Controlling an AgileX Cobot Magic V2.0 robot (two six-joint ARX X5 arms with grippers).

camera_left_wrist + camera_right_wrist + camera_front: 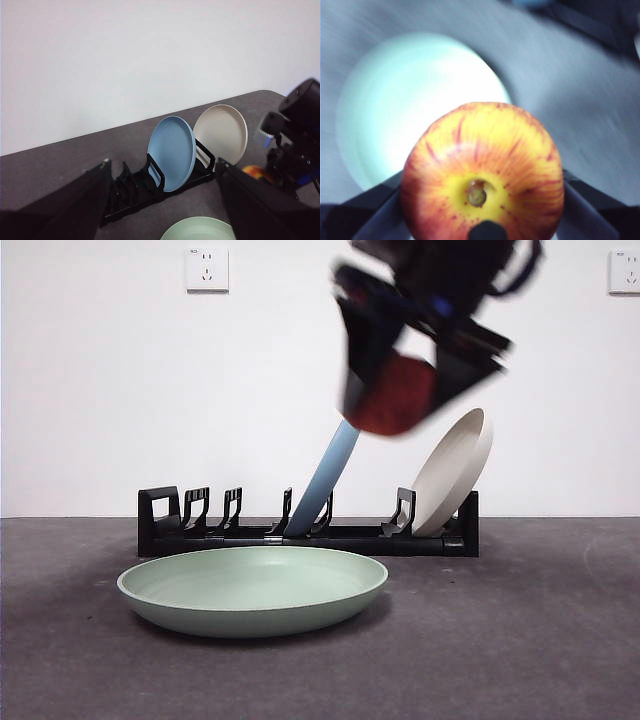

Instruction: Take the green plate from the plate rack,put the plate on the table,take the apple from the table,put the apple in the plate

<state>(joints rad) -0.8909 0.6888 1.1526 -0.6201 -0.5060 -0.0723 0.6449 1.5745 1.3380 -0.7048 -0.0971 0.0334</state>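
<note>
- The apple (392,392) was gripped by the right gripper (412,380), high in the upper right of the front view.
- The green plate (252,590) was seen flat on the table (540,640), lower and to the left of the apple.
- Open room was left above the plate.
- The left gripper (162,200) was held open and empty, facing the plate rack (300,530).
</note>
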